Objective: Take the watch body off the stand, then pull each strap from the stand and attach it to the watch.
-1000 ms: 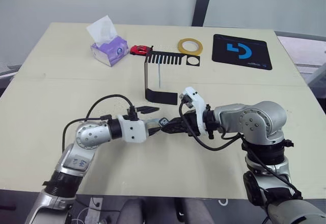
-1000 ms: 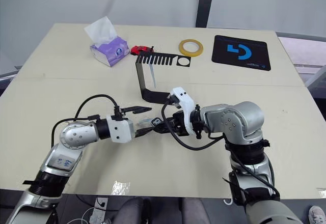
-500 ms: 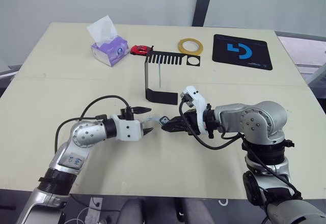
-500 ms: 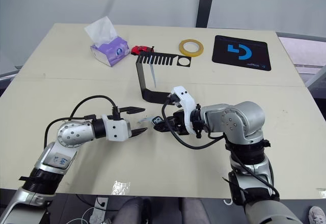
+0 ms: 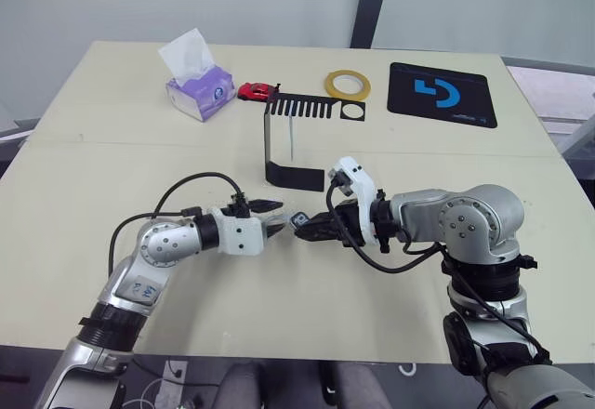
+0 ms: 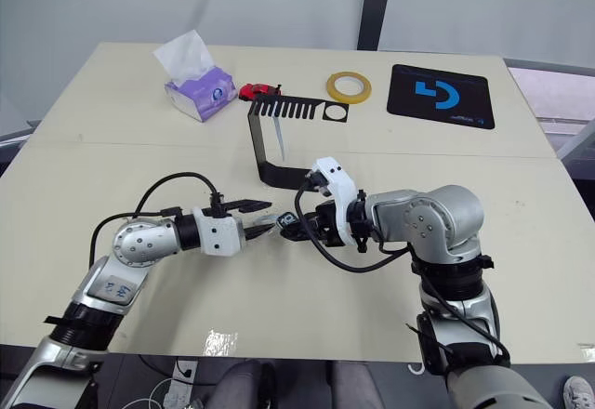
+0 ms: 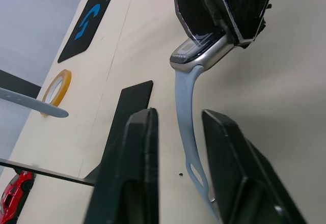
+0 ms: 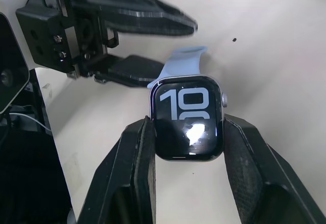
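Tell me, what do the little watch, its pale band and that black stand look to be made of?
The watch body seems to be brushed silver metal with a glossy glass face, judging by the glare on its screen. The strap looks like soft matte rubber or silicone: it bends in a smooth curve. The stand appears to be thin black sheet, metal or plastic, I cannot tell which, bent at sharp folds.

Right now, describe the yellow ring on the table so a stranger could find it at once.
Start at the far edge of the table, at the black mat with the blue logo. Just to its left lies the yellow tape ring, flat, beside the stand's comb-like top plate: the one yellow, round, hollow thing there.
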`<move>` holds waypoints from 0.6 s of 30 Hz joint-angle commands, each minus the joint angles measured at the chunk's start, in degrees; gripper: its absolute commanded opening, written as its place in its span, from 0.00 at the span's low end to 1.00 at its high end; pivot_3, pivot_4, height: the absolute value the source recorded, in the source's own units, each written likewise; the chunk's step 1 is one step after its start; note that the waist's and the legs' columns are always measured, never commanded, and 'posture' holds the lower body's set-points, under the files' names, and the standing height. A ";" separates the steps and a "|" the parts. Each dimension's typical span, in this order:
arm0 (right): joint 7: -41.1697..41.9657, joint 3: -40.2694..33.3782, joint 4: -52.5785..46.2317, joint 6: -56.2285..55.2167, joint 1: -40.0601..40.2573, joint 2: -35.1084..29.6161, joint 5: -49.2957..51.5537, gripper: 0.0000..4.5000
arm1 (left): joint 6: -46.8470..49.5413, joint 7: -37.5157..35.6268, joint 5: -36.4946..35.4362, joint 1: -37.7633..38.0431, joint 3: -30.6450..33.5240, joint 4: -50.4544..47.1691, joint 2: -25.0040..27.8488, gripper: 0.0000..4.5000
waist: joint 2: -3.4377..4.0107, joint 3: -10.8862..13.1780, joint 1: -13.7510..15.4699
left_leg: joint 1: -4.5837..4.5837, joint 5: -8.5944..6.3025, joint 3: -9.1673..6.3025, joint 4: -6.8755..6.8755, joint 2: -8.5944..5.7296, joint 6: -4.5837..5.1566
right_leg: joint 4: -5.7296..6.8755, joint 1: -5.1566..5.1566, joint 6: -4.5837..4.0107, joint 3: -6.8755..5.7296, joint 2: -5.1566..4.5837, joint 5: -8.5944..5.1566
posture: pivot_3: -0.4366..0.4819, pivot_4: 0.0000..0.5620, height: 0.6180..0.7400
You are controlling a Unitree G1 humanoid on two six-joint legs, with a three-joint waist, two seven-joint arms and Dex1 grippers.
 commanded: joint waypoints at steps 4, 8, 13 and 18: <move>-0.45 -1.52 -1.18 0.29 -0.36 -0.25 2.14 0.34 | -0.39 1.41 0.70 -0.95 0.04 -0.99 -0.57 0.36 | 0.00 0.00 -0.03 | 0.00 0.00 0.00 0.00 0.00 0.00 | 0.00 0.00 0.00 0.00 0.00 0.00 | 0.48 0.27 0.98; -0.84 -1.48 -0.97 0.29 -0.59 -0.14 2.60 0.34 | -0.46 1.81 0.97 -1.58 -0.16 -0.62 -1.00 0.36 | 0.00 0.00 0.02 | 0.00 0.00 0.00 0.00 0.00 0.00 | -0.01 0.00 0.00 0.00 0.00 0.00 | 0.48 0.27 0.98; -1.33 -1.55 -1.02 0.29 -0.61 0.00 3.11 0.34 | -0.88 1.93 0.89 -1.66 -0.15 -0.61 -1.12 0.02 | 0.00 0.00 -0.03 | 0.00 0.00 0.00 0.00 0.00 0.00 | -0.01 0.00 0.00 0.00 0.00 0.00 | 0.48 0.27 0.98; -1.95 -1.70 -1.15 0.29 -0.65 0.25 3.63 0.34 | -1.27 1.97 1.07 -1.88 -0.20 0.02 -0.95 0.02 | 0.00 0.00 0.00 | 0.00 0.00 0.00 0.00 0.00 0.00 | -0.01 0.00 0.00 0.00 0.00 0.00 | 0.48 0.27 0.98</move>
